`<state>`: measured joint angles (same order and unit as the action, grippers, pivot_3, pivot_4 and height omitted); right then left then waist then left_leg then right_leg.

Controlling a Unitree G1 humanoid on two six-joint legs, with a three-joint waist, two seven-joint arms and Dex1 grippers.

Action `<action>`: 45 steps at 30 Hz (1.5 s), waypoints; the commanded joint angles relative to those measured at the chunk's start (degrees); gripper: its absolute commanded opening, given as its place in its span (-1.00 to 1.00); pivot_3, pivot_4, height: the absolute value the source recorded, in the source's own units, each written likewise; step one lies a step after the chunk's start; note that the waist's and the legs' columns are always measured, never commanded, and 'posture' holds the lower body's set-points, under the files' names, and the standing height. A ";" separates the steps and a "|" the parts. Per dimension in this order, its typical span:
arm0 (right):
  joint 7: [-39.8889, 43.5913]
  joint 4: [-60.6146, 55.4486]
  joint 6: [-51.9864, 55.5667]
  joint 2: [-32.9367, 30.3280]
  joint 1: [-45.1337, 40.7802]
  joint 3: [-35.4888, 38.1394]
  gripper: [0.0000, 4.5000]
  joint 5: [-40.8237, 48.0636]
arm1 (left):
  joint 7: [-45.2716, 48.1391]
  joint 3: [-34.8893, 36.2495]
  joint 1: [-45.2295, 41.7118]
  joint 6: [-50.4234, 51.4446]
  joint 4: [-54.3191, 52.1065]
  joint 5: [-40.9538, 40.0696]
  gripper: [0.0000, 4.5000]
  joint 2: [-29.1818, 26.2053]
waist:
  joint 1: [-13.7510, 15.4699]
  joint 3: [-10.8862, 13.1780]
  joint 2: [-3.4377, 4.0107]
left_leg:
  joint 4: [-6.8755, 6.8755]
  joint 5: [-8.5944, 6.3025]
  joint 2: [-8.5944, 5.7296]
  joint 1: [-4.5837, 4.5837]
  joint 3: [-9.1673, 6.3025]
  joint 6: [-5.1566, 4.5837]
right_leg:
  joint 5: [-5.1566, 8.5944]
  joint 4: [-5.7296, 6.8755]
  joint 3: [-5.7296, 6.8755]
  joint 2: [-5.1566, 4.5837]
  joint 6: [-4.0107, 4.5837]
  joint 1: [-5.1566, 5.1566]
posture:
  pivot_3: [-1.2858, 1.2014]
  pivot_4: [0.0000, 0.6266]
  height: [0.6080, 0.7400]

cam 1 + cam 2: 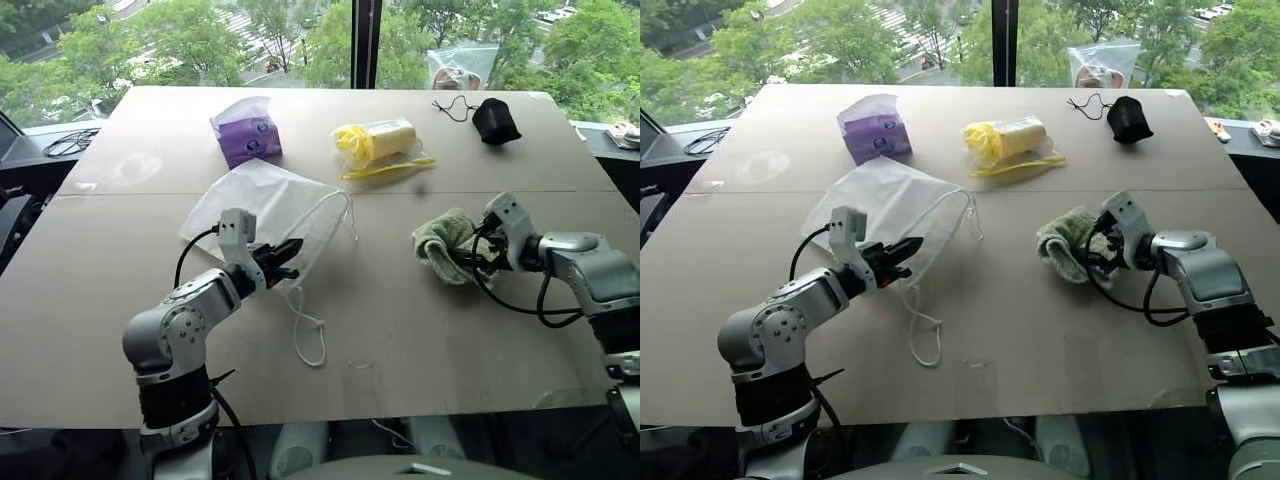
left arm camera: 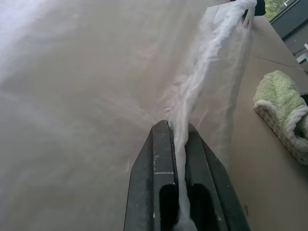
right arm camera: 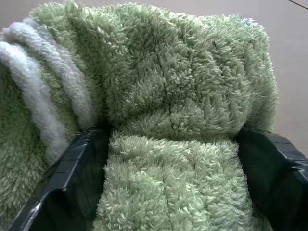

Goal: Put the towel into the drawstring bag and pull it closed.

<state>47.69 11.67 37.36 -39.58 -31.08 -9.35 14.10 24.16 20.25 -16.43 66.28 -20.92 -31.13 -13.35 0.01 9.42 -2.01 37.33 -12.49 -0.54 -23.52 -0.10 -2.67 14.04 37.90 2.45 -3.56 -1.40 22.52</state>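
Note:
The white drawstring bag [image 1: 262, 203] lies flat on the table, left of centre, its cord [image 1: 306, 338] looping toward the near edge. My left gripper [image 1: 288, 258] is shut on a bunched strip of the bag's mouth edge [image 2: 192, 96], which runs between its fingers [image 2: 156, 159]. Right of centre, the light green fluffy towel [image 1: 438, 240] rests on the table as a folded bundle. My right gripper [image 1: 468, 255] reaches into it from the right. In the right wrist view both fingers [image 3: 72, 163] press against the towel [image 3: 163, 86], which bulges out beyond them.
A purple pack in clear wrap [image 1: 247, 135], a clear plastic bag with yellow contents [image 1: 378, 140] and a small black pouch with a cord [image 1: 495, 120] lie along the far side of the brown table [image 1: 420, 340]. A window stands behind the table.

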 commanded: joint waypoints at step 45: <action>-9.46 9.08 -1.41 48.45 -9.68 8.29 -0.36 16.03 | -6.90 -0.32 -3.79 17.21 -6.99 -27.03 -1.00 -1.09 | -0.40 0.56 0.71 | -0.44 0.14 -0.16 -0.29 -0.18 0.26 | -0.07 0.06 -0.01 -0.03 0.13 0.52 | 0.03 -0.52 1.00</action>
<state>36.25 24.18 37.90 7.50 -40.38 -0.80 29.35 18.03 18.57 -18.28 83.30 -27.83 -55.25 -15.27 -0.39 9.98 -1.30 36.89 -12.35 -0.73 -23.90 -0.27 -2.41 13.97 37.96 2.43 -3.64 -1.28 23.11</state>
